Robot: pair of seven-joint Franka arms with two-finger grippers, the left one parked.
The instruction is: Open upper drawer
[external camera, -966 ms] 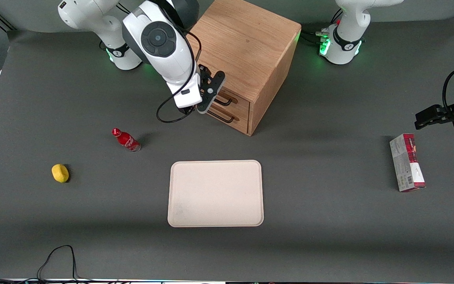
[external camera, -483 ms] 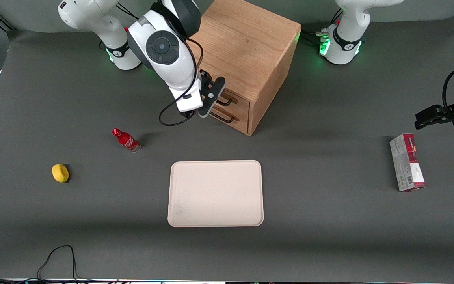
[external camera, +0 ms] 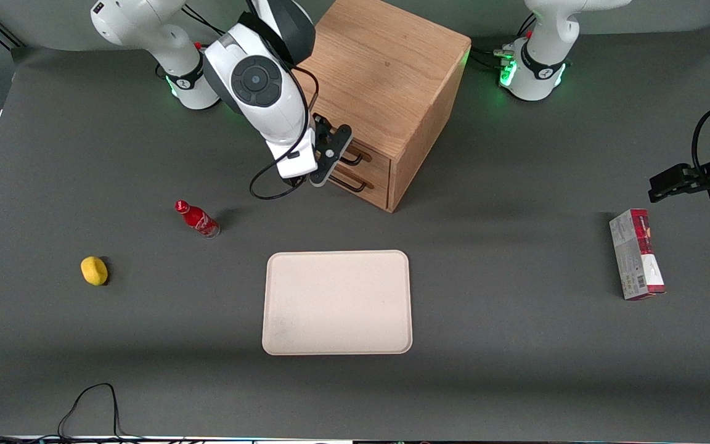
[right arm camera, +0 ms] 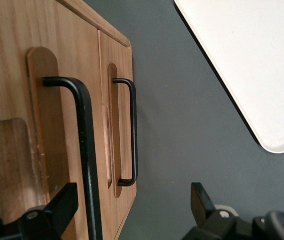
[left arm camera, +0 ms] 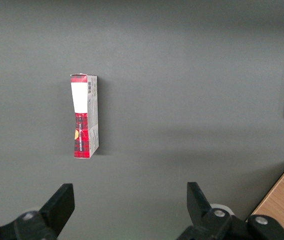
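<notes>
The light oak cabinet (external camera: 386,86) stands at the back of the table with both drawers shut. The upper drawer (external camera: 375,161) carries a long dark bar handle (external camera: 353,159); the lower drawer's handle (external camera: 349,184) is just beneath it. My right gripper (external camera: 331,154) hangs in front of the drawer fronts, open. In the right wrist view the gripper (right arm camera: 131,195) straddles the upper drawer's handle (right arm camera: 85,150), which runs between the fingers (right arm camera: 56,205) close to one of them, not clamped. The lower handle (right arm camera: 131,135) sits beside it.
A cream tray (external camera: 336,302) lies nearer the front camera than the cabinet and shows in the wrist view (right arm camera: 247,60). A red bottle (external camera: 196,219) and a yellow lump (external camera: 94,271) lie toward the working arm's end. A red-and-white carton (external camera: 636,262) lies toward the parked arm's end.
My right arm has lowered at the cabinet front, bringing the open gripper down to the upper drawer's handle. The drawers have not moved.
</notes>
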